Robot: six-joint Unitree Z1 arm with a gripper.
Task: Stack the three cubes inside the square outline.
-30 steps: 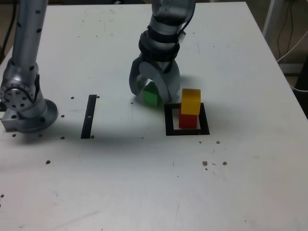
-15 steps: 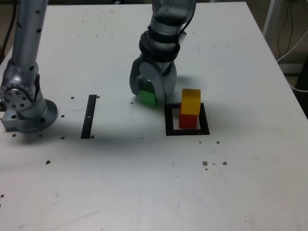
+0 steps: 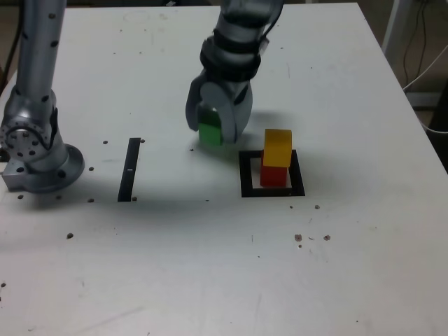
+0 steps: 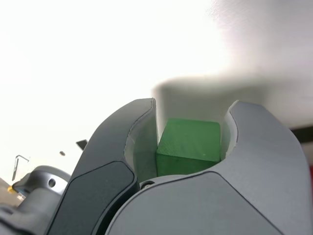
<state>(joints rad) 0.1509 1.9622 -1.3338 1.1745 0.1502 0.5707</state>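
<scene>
On the white table point(image 3: 161, 266) lies a black strip point(image 3: 129, 169). At the exterior view's right hangs a thin cable, perhaps white point(image 3: 434, 131).

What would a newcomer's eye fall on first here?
Probably the yellow cube on the red cube, a bright stack inside the black square outline. Next, the green cube gripped between the jaws of the gray gripper, just left of the outline in the exterior view.
</scene>
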